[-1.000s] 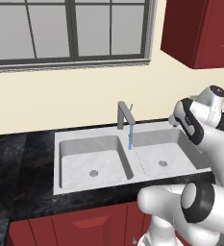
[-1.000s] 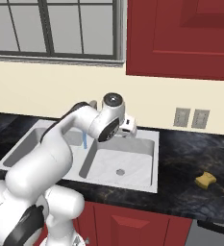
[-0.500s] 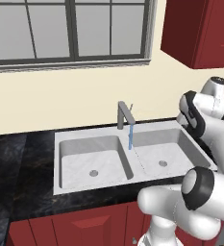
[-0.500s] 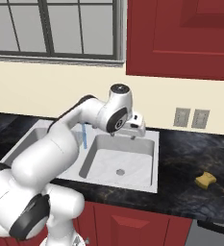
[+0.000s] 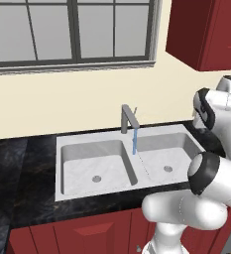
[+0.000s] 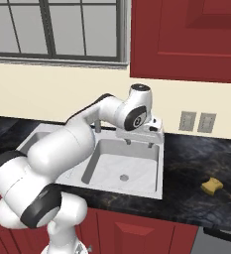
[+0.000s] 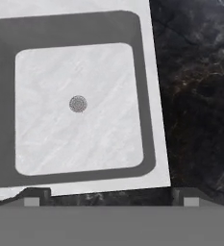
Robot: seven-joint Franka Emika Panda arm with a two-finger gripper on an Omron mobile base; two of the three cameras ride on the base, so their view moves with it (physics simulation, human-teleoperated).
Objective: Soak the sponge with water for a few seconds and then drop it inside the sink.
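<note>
The sponge (image 6: 212,185), a small yellow lump, lies on the dark counter far to the right of the sink (image 6: 132,190). My gripper (image 6: 139,143) hangs open and empty above the back of the right basin, well left of the sponge. In the hand view its fingertips (image 7: 32,201) frame the right basin (image 7: 154,72) and its drain (image 7: 78,103) below. A thin blue stream of water (image 5: 135,141) runs from the grey tap (image 5: 129,118) down by the divider between the two basins of the sink (image 5: 87,141).
Dark marbled counter (image 7: 195,96) lies on both sides of the sink. Two wall sockets (image 6: 197,121) sit on the back wall above the counter to the right. Red cabinets (image 6: 186,39) hang overhead, and a window (image 5: 72,30) is behind the tap.
The arm has swung right, carrying the gripper from near the tap across the back of the right basin. Its jaws stayed open and empty. The sponge has not moved.
</note>
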